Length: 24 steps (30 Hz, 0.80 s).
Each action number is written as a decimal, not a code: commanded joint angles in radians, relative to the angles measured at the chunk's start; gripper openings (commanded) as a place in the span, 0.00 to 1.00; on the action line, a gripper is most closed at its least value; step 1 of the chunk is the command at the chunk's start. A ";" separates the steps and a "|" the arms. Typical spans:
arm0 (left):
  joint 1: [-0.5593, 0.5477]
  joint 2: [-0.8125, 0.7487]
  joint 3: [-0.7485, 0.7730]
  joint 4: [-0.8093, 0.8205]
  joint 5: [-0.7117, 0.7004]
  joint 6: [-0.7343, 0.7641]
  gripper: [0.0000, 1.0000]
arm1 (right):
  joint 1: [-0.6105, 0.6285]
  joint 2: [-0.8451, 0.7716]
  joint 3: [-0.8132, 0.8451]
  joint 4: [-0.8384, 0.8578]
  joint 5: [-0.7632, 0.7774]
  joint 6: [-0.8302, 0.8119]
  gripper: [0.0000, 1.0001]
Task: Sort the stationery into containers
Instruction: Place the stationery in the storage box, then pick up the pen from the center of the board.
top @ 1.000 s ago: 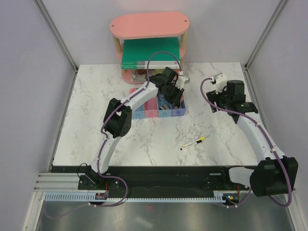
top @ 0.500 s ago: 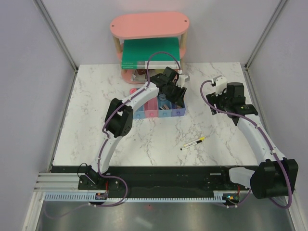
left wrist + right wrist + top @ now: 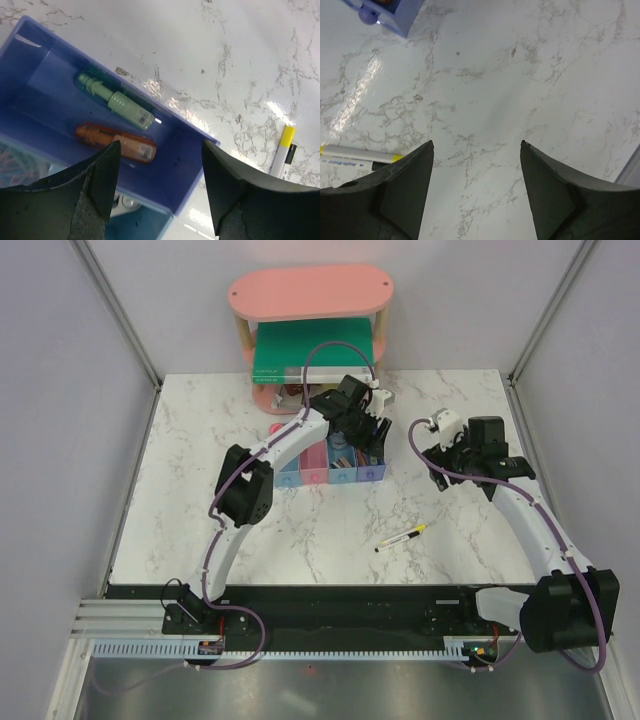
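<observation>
Left hand [image 3: 160, 150] gaped empty over the purple-blue bin [image 3: 37, 70] holding the green piece [image 3: 116, 100] and orange piece [image 3: 115, 143]; right hand [image 3: 476, 150] gaped empty above the worktop [image 3: 530, 70], yellow-capped pen [image 3: 360, 154] and black-capped pen lower left.

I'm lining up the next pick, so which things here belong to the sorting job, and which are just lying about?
Part of the job:
- two pens, loose on the table
- green piece and orange piece, both in the end bin
- row of bins

Just lying about:
- pink shelf
- green book on that shelf
</observation>
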 commanded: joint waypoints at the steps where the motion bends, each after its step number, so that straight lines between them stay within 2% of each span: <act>1: 0.004 -0.228 -0.041 0.004 -0.044 0.073 0.72 | 0.000 0.017 0.015 -0.181 -0.112 -0.180 0.77; 6: 0.004 -0.469 -0.218 -0.031 -0.107 0.189 0.73 | 0.001 0.059 0.012 -0.312 -0.117 -0.303 0.77; 14: 0.004 -0.773 -0.535 -0.143 -0.196 0.324 0.77 | 0.017 0.067 -0.085 -0.254 -0.038 -0.494 0.75; 20: 0.004 -0.963 -0.728 -0.249 -0.215 0.427 0.77 | 0.095 0.063 -0.126 -0.248 -0.037 -0.548 0.75; 24: 0.004 -1.032 -0.786 -0.316 -0.242 0.479 0.78 | 0.175 0.070 -0.169 -0.203 -0.006 -0.556 0.75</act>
